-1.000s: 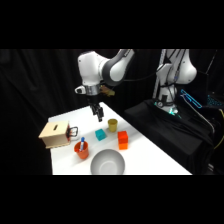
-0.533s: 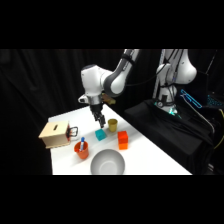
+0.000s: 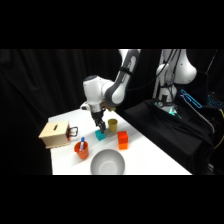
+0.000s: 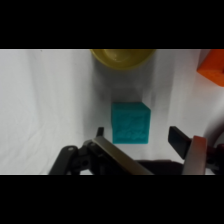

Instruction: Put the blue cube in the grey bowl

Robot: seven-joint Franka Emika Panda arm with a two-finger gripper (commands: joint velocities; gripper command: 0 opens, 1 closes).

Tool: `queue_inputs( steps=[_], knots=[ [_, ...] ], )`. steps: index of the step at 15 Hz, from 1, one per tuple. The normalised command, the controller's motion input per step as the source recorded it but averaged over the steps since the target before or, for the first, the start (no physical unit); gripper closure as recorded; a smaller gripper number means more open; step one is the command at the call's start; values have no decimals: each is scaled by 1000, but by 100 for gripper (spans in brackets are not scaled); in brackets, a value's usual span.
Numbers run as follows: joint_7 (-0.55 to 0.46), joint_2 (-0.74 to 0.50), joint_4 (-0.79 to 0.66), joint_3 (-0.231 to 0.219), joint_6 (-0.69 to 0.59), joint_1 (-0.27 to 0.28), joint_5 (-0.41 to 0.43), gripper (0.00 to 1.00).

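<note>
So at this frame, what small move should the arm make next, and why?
Probably lower straight down a little more, then close. In the wrist view the blue cube sits on the table between the open fingers of the gripper, not yet gripped; in the side view the grey bowl waits nearer the camera.

Lab: black drapes (image 3: 45, 90), second robot arm (image 3: 172, 75)

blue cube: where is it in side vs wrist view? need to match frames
Side view: blue cube sits mid-table, directly under the gripper, left of the orange block.
Wrist view: blue cube is at centre, just above the open gripper.
Shared landmark: the yellow cup, just beyond the cube in both.
</note>
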Motion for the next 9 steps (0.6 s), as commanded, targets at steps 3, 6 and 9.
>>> queue_inputs(
  steps=[3, 6, 9],
  knots=[
    [73, 135, 79, 35, 202, -12, -12, 0],
    [92, 119, 88, 35, 184, -5, -11, 0],
    [110, 119, 84, 28, 181, 10, -19, 0]
  ],
)
